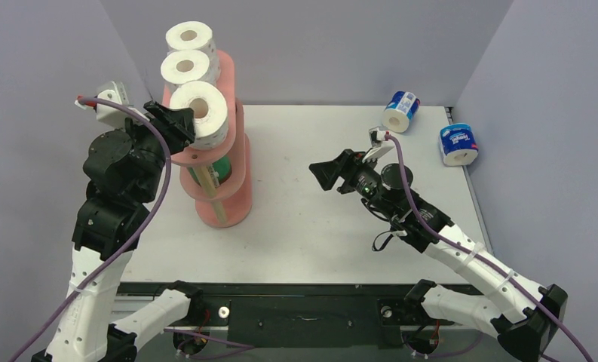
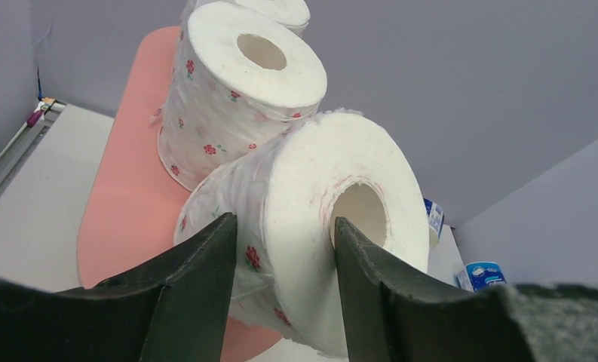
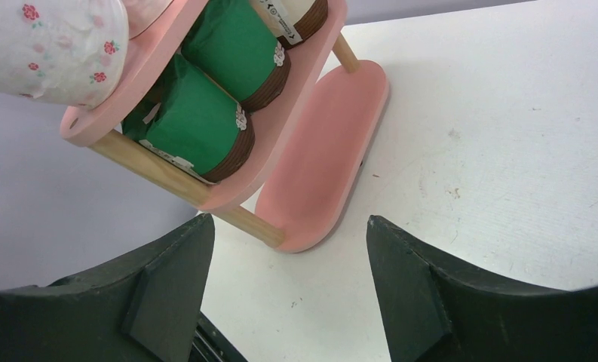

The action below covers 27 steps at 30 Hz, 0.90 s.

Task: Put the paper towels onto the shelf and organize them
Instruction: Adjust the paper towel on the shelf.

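The salmon-pink shelf (image 1: 231, 204) stands left of centre. Two white red-dotted paper towel rolls (image 1: 190, 36) (image 1: 188, 68) stand on its top board. My left gripper (image 1: 184, 124) is shut on a third red-dotted roll (image 1: 201, 113) at the board's near end. In the left wrist view (image 2: 284, 226) one finger is at the core hole and one on the outer wrap, and this roll (image 2: 311, 204) is tilted. Two green-wrapped rolls (image 3: 197, 121) (image 3: 239, 49) and a cream roll (image 3: 299, 15) stand on the middle board. My right gripper (image 1: 322, 175) is open and empty, facing the shelf.
Two blue-white wrapped rolls lie on the table at the back right, one (image 1: 400, 111) near the back wall and one (image 1: 459, 144) by the right wall. The shelf's bottom board (image 3: 326, 143) is bare where it shows. Grey walls enclose the table on three sides.
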### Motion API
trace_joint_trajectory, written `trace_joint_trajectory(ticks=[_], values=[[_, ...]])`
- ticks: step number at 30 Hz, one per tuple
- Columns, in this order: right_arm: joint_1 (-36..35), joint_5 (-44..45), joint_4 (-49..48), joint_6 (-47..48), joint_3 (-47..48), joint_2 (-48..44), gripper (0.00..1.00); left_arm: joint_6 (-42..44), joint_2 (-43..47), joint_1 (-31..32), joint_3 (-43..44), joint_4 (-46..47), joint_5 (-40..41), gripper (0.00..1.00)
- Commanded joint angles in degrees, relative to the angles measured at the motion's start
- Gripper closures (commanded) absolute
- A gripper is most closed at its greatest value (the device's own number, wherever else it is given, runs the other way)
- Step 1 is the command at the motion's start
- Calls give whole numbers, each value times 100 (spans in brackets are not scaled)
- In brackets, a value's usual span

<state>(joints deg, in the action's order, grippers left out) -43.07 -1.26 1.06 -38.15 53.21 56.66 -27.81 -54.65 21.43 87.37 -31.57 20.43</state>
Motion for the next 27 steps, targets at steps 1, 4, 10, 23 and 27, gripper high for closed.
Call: trace_joint_trajectory(ticks=[1, 4, 10, 23, 27], values=[[48, 108, -124, 89, -64, -131, 31, 77, 115, 19, 148, 60, 175, 57], [49, 108, -124, 89, -65, -140, 31, 39, 190, 19, 117, 24, 203, 60], [52, 108, -124, 65, -79, -132, 31, -35, 344, 19, 51, -47, 237, 63], [61, 108, -124, 39, -137, -190, 31, -81, 138, 19, 36, -20, 520, 53], [73, 108, -124, 53, -169, -252, 31, -75, 47, 19, 41, 60, 589, 44]])
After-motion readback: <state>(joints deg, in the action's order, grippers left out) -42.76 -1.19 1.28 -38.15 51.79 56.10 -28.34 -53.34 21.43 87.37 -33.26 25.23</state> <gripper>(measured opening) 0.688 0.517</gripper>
